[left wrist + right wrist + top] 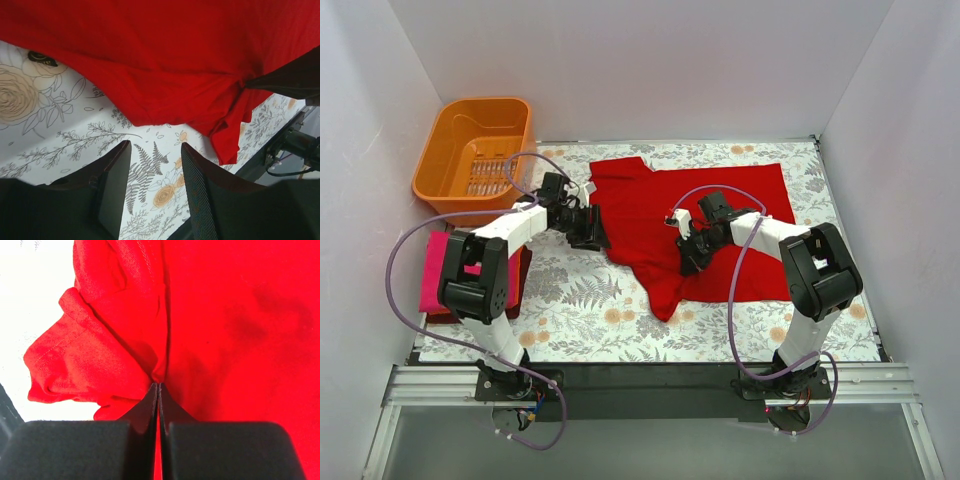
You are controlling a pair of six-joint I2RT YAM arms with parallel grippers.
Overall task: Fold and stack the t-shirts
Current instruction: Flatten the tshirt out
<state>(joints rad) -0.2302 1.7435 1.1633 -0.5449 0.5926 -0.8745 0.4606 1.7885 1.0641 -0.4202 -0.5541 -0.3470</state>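
My right gripper (pixel 158 390) pinches a crease of the bright red cloth t-shirt (pixel 720 200), spread on the floral cloth (pixel 580 300); my left gripper (pixel 152 155) gapes empty beside it; this fold looks barely begun; a folded magenta-pink shirt (pixel 432 272) lies at left.

No legible text, labels, brands or numbers in any view. Only print visible is the flower-and-fern pattern on the floral cloth (pixel 590 300), and there's no lettering in it.
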